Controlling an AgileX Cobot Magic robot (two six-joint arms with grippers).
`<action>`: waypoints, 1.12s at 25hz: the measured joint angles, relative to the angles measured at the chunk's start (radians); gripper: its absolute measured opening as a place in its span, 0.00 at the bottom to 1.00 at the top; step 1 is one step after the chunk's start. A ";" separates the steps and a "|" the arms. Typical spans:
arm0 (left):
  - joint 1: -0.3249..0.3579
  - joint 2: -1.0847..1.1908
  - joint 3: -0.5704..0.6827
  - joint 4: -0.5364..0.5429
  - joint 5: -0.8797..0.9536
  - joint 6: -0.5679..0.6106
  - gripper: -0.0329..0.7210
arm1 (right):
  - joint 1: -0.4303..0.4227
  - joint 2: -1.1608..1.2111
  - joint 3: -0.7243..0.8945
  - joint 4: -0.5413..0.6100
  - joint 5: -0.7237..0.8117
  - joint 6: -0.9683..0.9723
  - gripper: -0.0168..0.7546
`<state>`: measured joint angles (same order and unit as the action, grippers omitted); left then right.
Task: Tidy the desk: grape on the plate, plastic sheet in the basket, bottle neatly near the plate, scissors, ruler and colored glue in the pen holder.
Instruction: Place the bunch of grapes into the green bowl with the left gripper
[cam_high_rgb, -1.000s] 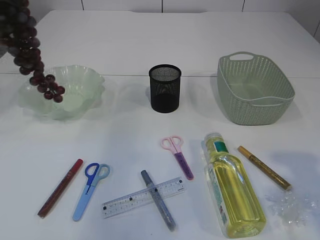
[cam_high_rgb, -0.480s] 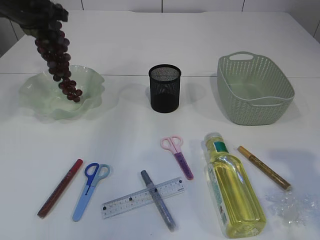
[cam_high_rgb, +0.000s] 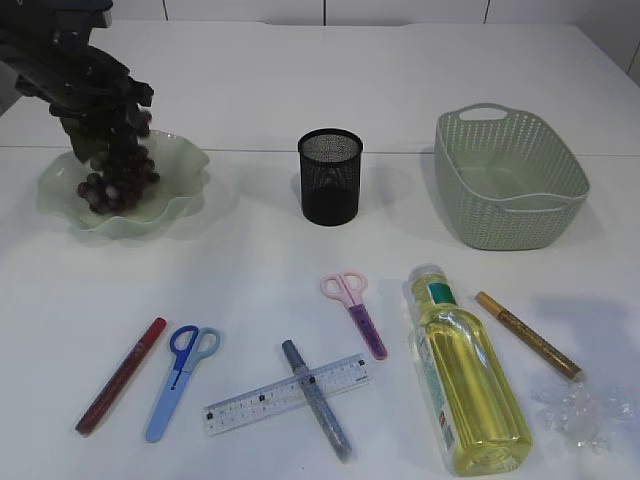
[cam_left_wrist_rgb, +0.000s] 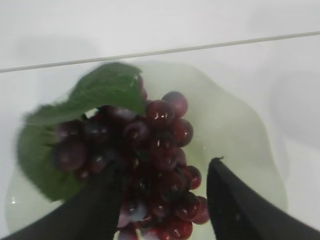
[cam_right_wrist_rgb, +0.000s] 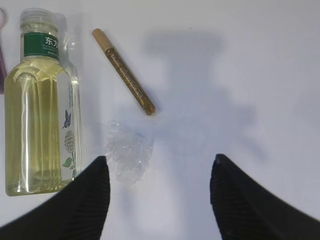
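The dark red grape bunch (cam_high_rgb: 115, 180) (cam_left_wrist_rgb: 155, 150) with its green leaf lies in the pale green plate (cam_high_rgb: 190, 160) (cam_left_wrist_rgb: 240, 130). My left gripper (cam_high_rgb: 98, 125) (cam_left_wrist_rgb: 166, 164) hangs over it, jaws apart on either side of the bunch, the right finger clear of it. My right gripper (cam_right_wrist_rgb: 160, 157) stands open above the table, with the crumpled plastic sheet (cam_right_wrist_rgb: 127, 150) (cam_high_rgb: 580, 415) by its left finger. The bottle (cam_high_rgb: 465, 385) (cam_right_wrist_rgb: 37, 110) lies on its side. Blue scissors (cam_high_rgb: 180, 380), pink scissors (cam_high_rgb: 355, 305), ruler (cam_high_rgb: 285, 393) and gold glue pen (cam_high_rgb: 527, 335) (cam_right_wrist_rgb: 123, 71) lie in front.
The black mesh pen holder (cam_high_rgb: 330, 175) stands at mid-table and the green basket (cam_high_rgb: 510, 180) at the back right. A grey glue pen (cam_high_rgb: 315, 400) lies across the ruler. A red glue pen (cam_high_rgb: 122, 375) lies at the front left.
The left gripper came down and rightward with the hanging grape bunch, which now rests in the plate. Its jaws have spread apart. The right side has come down slightly.
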<state>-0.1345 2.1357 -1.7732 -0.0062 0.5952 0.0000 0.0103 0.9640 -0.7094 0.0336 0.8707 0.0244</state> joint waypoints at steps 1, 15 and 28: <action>0.000 0.000 -0.001 0.006 0.013 0.000 0.58 | 0.000 0.000 0.000 0.000 0.000 0.000 0.66; 0.000 -0.082 -0.003 0.000 0.334 0.000 0.75 | 0.000 0.012 0.000 0.069 0.022 -0.002 0.66; 0.000 -0.316 0.232 -0.004 0.468 0.007 0.65 | 0.011 0.014 -0.062 0.083 0.150 -0.009 0.66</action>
<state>-0.1345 1.8199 -1.5409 -0.0103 1.0636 0.0072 0.0215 0.9781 -0.7712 0.1163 1.0208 0.0157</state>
